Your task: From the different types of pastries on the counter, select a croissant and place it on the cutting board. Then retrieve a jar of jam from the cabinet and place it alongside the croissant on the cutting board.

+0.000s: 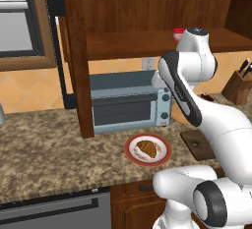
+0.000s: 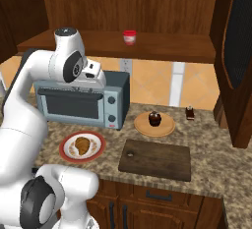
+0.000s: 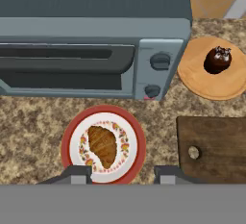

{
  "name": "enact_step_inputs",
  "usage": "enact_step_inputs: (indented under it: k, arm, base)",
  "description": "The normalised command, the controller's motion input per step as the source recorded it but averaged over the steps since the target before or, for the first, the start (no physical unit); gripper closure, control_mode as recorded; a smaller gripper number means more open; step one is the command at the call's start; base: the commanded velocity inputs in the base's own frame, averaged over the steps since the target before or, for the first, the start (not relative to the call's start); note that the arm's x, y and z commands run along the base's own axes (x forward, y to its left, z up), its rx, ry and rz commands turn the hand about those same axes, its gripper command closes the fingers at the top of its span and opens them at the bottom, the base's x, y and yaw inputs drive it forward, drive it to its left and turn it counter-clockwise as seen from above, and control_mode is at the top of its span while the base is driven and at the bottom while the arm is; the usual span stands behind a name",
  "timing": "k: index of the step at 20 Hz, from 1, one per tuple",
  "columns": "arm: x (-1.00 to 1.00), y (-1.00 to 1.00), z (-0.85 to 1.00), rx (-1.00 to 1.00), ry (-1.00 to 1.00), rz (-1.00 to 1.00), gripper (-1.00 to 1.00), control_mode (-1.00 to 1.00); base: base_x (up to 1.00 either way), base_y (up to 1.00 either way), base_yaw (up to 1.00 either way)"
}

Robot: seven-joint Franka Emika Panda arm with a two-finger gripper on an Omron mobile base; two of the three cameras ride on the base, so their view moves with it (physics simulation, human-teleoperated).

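The white arm rises and folds at the elbow, its hand hanging high over the speckled tabletop (image 2: 206, 166) in front of the grey toaster oven (image 2: 81, 102). In the hand view, the claw (image 3: 122, 175) points straight down, its two dark tips spread apart and holding nothing. Just above the tips, at lower centre, the croissant (image 3: 103, 145) lies on a red-rimmed plate (image 3: 137, 146). The cutting board (image 3: 216, 143) is at lower right, bare, cut off by the frame edge. At upper right, the cupcake (image 3: 217, 59) sits on a round tan plate (image 3: 202, 83). In the right base view, the jar of jam (image 2: 129, 37) stands on the cabinet (image 2: 162, 7) shelf, top centre; a small dark cake slice (image 2: 189, 113) is hard to make out.
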Motion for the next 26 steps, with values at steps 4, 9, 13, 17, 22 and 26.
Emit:
enact_step_inputs:
  k: [4,9,13,17,22,26]
  arm:
    - [-0.2,-0.06,0.0,0.06,-0.01,0.03,-1.0,-1.0]
    - [-0.15,-0.05,-0.05,0.02,0.0,0.05,-1.0,-1.0]
    - [-0.21,0.0,-0.22,0.0,0.0,0.15,-1.0,-1.0]
    - [-0.49,0.05,-0.35,0.0,0.0,0.13,-1.0,-1.0]
    - [-0.3,0.29,-0.36,0.0,0.0,0.09,-1.0,-1.0]
    - [-0.17,0.23,-0.44,0.0,0.01,0.08,-1.0,-1.0]
  base:
    - [0.0,0.0,0.0]
    - [0.0,0.0,0.0]
    - [0.0,0.0,0.0]
    - [0.0,0.0,0.0]
    - [0.0,0.0,0.0]
    - [0.0,0.0,0.0]
